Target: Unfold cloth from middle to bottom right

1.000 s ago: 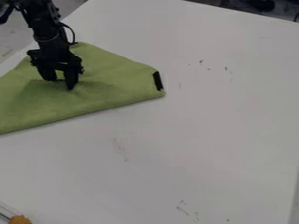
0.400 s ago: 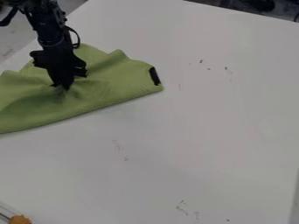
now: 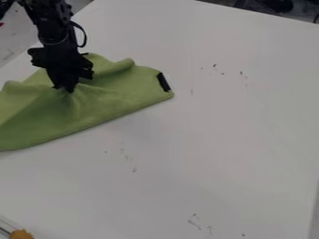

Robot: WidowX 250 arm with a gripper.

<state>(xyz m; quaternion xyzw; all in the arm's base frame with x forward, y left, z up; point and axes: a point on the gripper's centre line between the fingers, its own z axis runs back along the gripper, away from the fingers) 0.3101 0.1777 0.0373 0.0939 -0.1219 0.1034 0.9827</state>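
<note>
The green cloth (image 3: 118, 95), soft and matte, lies at the left of the smooth white table (image 3: 205, 135), its middle pinched between the nearly closed fingers of the black gripper (image 3: 66, 88). Folds fan out from that grip toward rounded humps, a straighter near edge and a corner with a short black strip (image 3: 163, 82).

A white table (image 3: 218, 135) (lightly marked); an orange-yellow object (image 3: 21, 234) at the lower left corner.
</note>
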